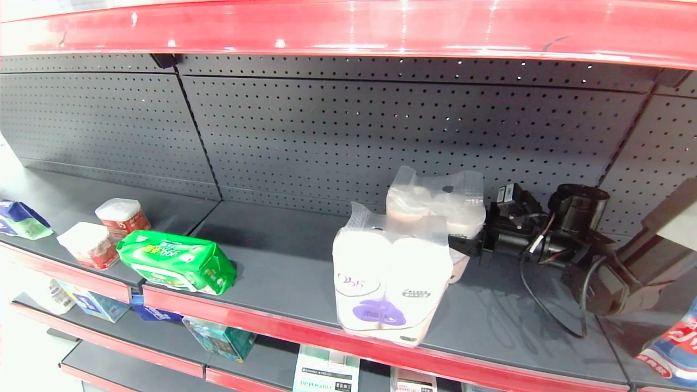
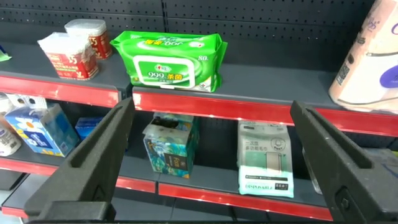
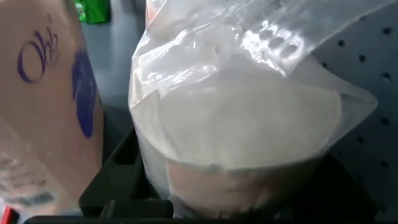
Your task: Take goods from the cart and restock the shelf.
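Two clear-wrapped packs of white toilet rolls stand on the grey shelf (image 1: 283,272). The front pack (image 1: 389,288) sits at the red front edge. Right behind it is the rear pack (image 1: 441,209), and my right gripper (image 1: 469,244) is shut on it from the right, near the pegboard back wall. Up close, that rear pack (image 3: 236,118) sits between the black fingers (image 3: 118,183). My left gripper (image 2: 211,180) is open with nothing in it. It hangs in front of the lower shelves, below the green wipes pack (image 2: 171,59).
The green wipes pack (image 1: 177,261), two red-and-white tubs (image 1: 122,216) (image 1: 87,245) and a blue-green pack (image 1: 22,219) line the shelf's left. A red-and-blue pack (image 1: 672,348) lies at the far right. Boxed goods (image 2: 171,146) (image 2: 266,158) fill the shelf below.
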